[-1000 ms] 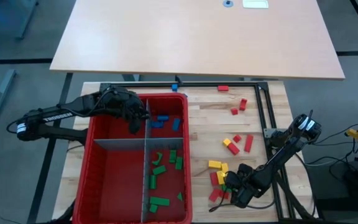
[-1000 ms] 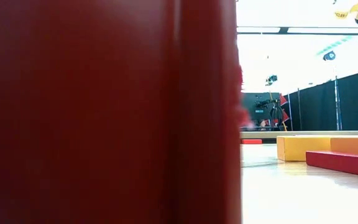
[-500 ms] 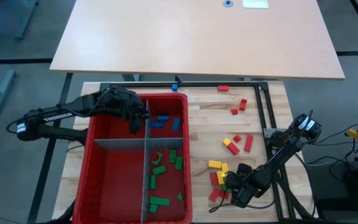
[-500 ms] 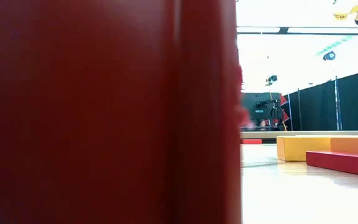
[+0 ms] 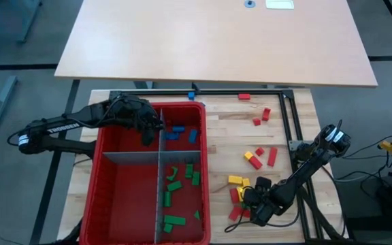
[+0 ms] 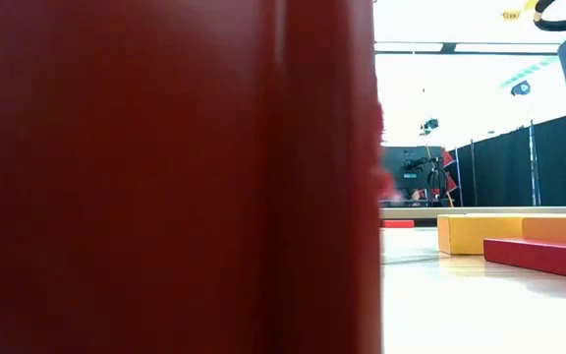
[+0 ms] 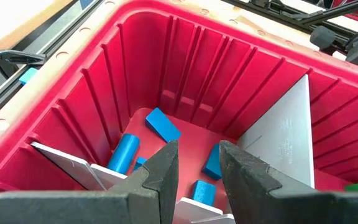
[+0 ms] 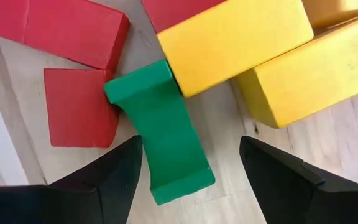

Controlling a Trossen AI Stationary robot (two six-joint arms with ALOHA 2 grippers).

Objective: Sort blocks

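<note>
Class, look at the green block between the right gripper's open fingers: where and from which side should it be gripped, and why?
Grip the green block across its narrow waist, coming straight down from above. The right gripper already straddles it, open. The waist's long sides look free; its far end touches a yellow block and a red block.

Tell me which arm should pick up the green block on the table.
Right. The right gripper is open with the green block between its fingers; the left gripper hangs over the bin's blue compartment.
</note>
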